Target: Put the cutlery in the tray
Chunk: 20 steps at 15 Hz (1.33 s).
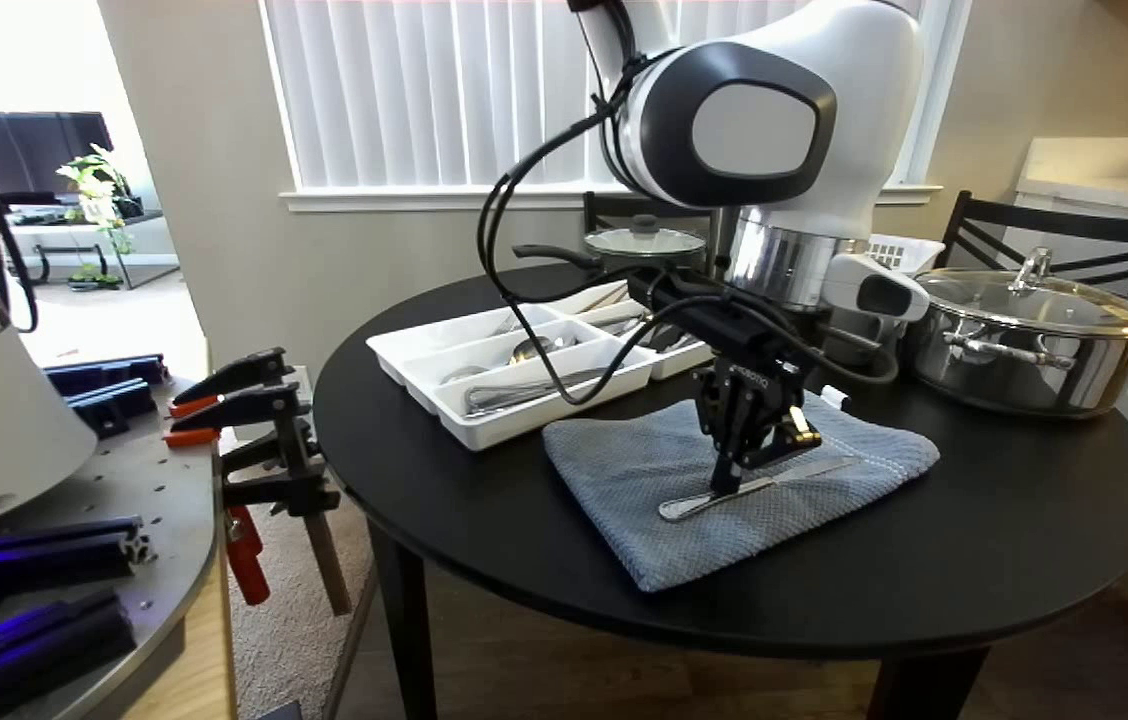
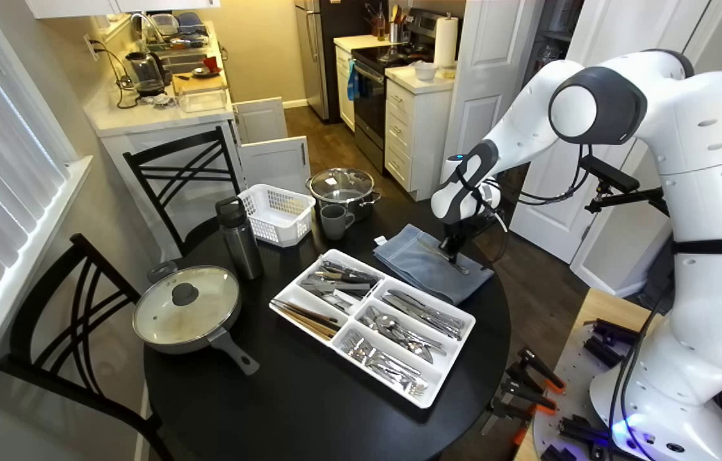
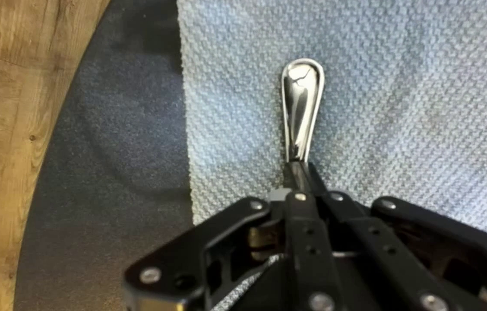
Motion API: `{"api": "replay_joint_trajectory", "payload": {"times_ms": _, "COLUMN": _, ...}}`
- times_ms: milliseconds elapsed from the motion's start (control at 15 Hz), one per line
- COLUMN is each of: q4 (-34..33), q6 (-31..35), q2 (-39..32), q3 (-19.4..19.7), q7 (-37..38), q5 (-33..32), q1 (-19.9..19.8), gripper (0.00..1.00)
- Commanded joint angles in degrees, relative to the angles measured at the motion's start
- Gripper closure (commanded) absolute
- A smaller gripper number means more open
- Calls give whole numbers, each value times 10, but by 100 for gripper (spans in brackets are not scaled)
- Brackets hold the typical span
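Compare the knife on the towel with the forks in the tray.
The knife lies on the towel; the forks lie grouped in a compartment of the tray. The knife has a flat blade; the forks have tines. The tool is closed on the knife's handle; nothing grips the forks. Both are shiny, silvery metal.

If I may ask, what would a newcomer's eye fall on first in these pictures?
Most likely the big white robot arm, stretched out over the round black table, its gripper closed on a silver knife on the blue towel. Next would come the white tray beside that towel, loaded with more shiny cutlery.
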<state>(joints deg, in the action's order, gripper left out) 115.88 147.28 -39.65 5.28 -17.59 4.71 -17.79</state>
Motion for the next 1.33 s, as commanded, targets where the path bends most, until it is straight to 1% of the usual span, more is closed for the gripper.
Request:
{"api": "replay_joint_trajectory", "payload": {"times_ms": 0, "q4": -2, "q6": 6, "q2": -3, "q3": -2, "q7": 12, "q5": -9, "q1": -2, "gripper": 73}}
{"api": "replay_joint_trajectory", "payload": {"times_ms": 67, "q4": -1, "q6": 6, "q2": -2, "q3": -1, "q7": 12, "q5": -10, "q1": -2, "gripper": 68}}
{"api": "replay_joint_trajectory", "payload": {"times_ms": 333, "q4": 0, "q6": 6, "q2": -3, "q3": 2, "q7": 11, "q5": -13, "q1": -1, "gripper": 42}}
{"api": "replay_joint_trajectory", "payload": {"times_ms": 400, "q4": 0, "q6": 8, "q2": -5, "q3": 4, "q7": 12, "q5": -14, "q1": 0, "gripper": 71}}
{"api": "replay_joint_trajectory", "payload": {"times_ms": 467, "q4": -1, "q6": 8, "q2": -7, "q3": 4, "q7": 12, "q5": -15, "q1": 0, "gripper": 83}}
{"api": "replay_joint_trajectory", "payload": {"times_ms": 533, "q4": -1, "q6": 9, "q2": -9, "q3": 4, "q7": 12, "q5": -15, "q1": 0, "gripper": 85}}
{"api": "replay_joint_trajectory", "payload": {"times_ms": 667, "q4": -2, "q6": 10, "q2": -14, "q3": 4, "q7": 12, "q5": -15, "q1": 0, "gripper": 98}}
{"api": "replay_joint_trajectory", "payload": {"times_ms": 800, "q4": -2, "q6": 11, "q2": -17, "q3": 4, "q7": 11, "q5": -15, "q1": 0, "gripper": 100}}
{"api": "replay_joint_trajectory", "payload": {"times_ms": 867, "q4": -2, "q6": 11, "q2": -16, "q3": 4, "q7": 11, "q5": -15, "q1": -1, "gripper": 96}}
{"api": "replay_joint_trajectory", "payload": {"times_ms": 1000, "q4": 0, "q6": 12, "q2": -13, "q3": 3, "q7": 10, "q5": -14, "q1": -2, "gripper": 96}}
{"api": "replay_joint_trajectory", "payload": {"times_ms": 1267, "q4": 27, "q6": 15, "q2": 28, "q3": 2, "q7": 5, "q5": -15, "q1": 0, "gripper": 96}}
